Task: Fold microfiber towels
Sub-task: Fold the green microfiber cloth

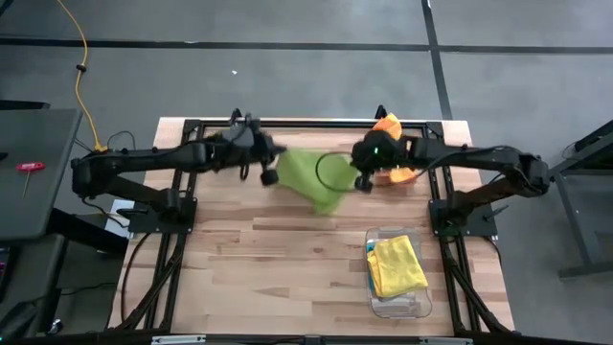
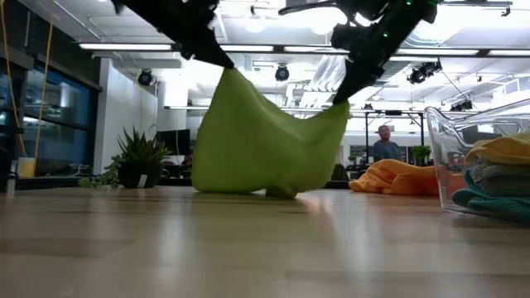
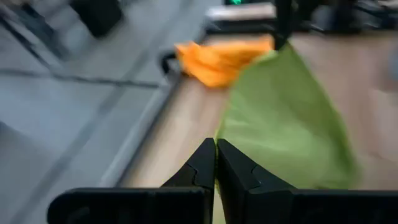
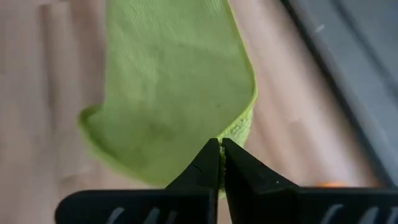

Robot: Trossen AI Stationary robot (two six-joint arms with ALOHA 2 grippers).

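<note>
A lime green microfiber towel (image 1: 311,179) hangs between my two grippers over the far middle of the table. In the low view it sags as a sheet (image 2: 265,141), and its bottom fold (image 2: 277,192) touches the tabletop. My left gripper (image 1: 279,156) is shut on its upper left corner and my right gripper (image 1: 357,178) on its upper right corner, which hangs lower. An orange towel (image 1: 391,144) lies crumpled at the far edge behind the right gripper. A yellow towel (image 1: 397,264) lies on top of others in a clear bin (image 1: 418,305). My left gripper pinches a corner of the green towel (image 3: 219,138) between its two fingers, coming from the table's left and slanting down. The cloth runs away from the fingers toward the other gripper and hangs slack below. My right gripper pinches the towel's hemmed edge at the opposite corner (image 4: 238,129) between its two fingers, coming from the right and slanting down. The towel hangs below the fingers, its lower part on the table.
The clear bin (image 2: 447,141) at the near right holds yellow, grey and teal towels. A black metal frame (image 1: 287,123) runs along the table's far edge and sides. Bare wood lies in the near middle and left of the table (image 1: 259,278).
</note>
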